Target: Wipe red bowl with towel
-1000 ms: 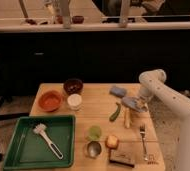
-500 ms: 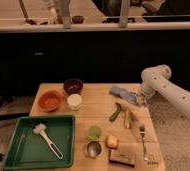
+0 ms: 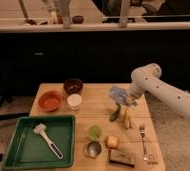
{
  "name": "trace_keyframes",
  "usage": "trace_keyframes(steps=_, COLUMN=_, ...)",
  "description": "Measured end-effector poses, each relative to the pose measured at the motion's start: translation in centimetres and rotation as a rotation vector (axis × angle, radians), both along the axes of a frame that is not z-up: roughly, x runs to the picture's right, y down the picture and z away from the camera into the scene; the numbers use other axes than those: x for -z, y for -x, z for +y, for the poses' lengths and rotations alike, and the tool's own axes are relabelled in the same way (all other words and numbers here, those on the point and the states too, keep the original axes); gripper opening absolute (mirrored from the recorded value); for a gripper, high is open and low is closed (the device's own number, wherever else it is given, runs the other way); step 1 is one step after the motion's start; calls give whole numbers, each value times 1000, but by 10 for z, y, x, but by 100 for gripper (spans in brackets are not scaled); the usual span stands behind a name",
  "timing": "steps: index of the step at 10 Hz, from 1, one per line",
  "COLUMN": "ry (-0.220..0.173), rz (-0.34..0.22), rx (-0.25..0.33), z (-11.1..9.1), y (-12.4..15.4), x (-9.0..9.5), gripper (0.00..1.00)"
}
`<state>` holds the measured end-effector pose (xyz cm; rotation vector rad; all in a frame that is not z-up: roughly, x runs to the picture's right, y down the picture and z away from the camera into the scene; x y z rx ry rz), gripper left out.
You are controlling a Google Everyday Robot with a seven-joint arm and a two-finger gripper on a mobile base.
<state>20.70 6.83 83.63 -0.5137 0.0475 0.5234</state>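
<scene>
The red bowl (image 3: 50, 100) is shallow, orange-red, and sits at the table's far left. A pale grey-blue towel (image 3: 118, 93) hangs rumpled above the right side of the table. My gripper (image 3: 130, 101) is shut on the towel, holding it above the table, far to the right of the red bowl. The white arm (image 3: 153, 82) comes in from the right. I see only one blue cloth patch and cannot tell it apart from any second cloth.
A dark maroon bowl (image 3: 73, 85) and a white cup (image 3: 74, 101) stand beside the red bowl. A green tray (image 3: 15, 150) holds a brush (image 3: 48, 140). A green vegetable (image 3: 115, 113), banana (image 3: 127, 119), fork (image 3: 144, 142), green cup (image 3: 93, 132), metal cup (image 3: 93, 148) and dark sponge (image 3: 122, 157) lie nearby.
The arm has shifted a little, and the gripper stays at the blue cloth. The cloth has been lifted off the table and hangs from the gripper. The bowls have not moved.
</scene>
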Motion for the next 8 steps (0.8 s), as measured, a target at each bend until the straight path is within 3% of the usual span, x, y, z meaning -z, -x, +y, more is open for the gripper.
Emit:
trace_keyframes(steps=2, ry=-1, rz=-61, rx=73, z=1, y=45, x=6, gripper=0)
trace_keyframes(steps=5, ry=0, rz=-127, rx=143, z=4, y=90, x=14, gripper=0)
trace_keyframes(steps=8, ry=-2, rz=-121, rx=145, z=4, y=87, x=13, gripper=0)
